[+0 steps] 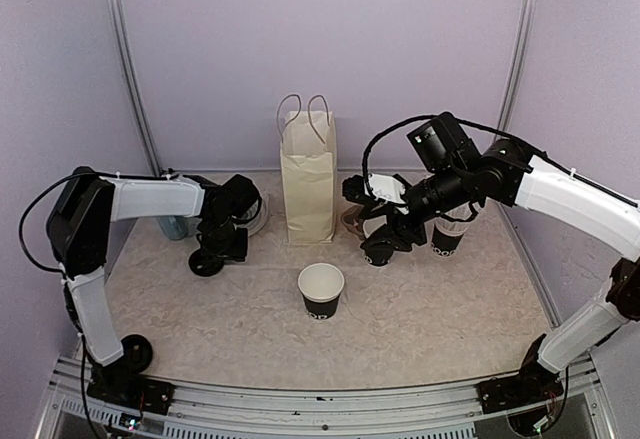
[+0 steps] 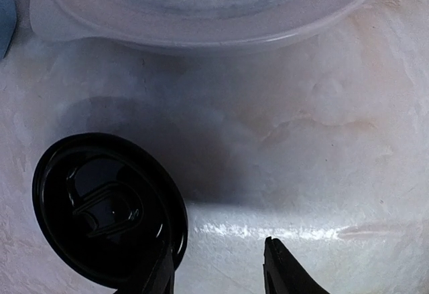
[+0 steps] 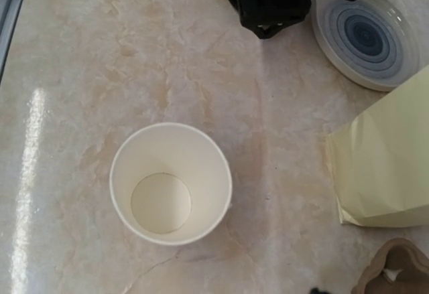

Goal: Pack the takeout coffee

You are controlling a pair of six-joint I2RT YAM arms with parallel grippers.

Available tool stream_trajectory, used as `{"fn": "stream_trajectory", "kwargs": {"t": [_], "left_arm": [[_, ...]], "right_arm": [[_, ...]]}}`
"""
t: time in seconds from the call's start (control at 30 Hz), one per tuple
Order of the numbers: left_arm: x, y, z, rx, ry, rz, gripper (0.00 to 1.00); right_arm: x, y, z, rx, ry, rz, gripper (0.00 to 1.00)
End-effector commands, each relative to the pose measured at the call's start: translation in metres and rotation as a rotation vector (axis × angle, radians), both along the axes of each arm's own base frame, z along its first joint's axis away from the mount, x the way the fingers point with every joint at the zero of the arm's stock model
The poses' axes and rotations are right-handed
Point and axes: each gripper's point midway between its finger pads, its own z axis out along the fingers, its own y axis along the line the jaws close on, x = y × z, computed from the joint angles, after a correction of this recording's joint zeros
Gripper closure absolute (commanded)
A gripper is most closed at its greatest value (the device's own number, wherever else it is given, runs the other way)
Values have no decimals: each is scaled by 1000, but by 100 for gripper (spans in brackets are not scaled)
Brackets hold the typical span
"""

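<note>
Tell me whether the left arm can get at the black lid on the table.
Probably yes. The black lid lies on the table right beside the left end effector, whose jaws stand apart, and nothing sits between the two. The white plate behind stands clear of it.

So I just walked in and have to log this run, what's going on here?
Two robot arms are packing takeout coffee. The left tool is low over the table, jaws apart, beside a loose black lid. The right tool overlaps a black cup near the paper bag in the top view; how high it is and whether it grips the cup are unclear. A lidless paper cup stands empty in front of the bag.
</note>
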Motion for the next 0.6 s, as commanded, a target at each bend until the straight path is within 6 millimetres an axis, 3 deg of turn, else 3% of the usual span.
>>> {"fn": "stream_trajectory", "kwargs": {"t": [0.0,0.3,0.47,0.57], "left_arm": [[15,4,-6,40,-13,-28,55],[15,15,-21,87,1,-7,58],[17,10,-26,79,7,-38,59],[17,10,-27,84,9,-40,65]], "right_arm": [[0,-9,6,16,-24,-23,40],[8,-10,4,10,-33,-39,41],[9,-8,3,10,-29,-38,41],[11,-8,1,6,-26,-37,41]]}}
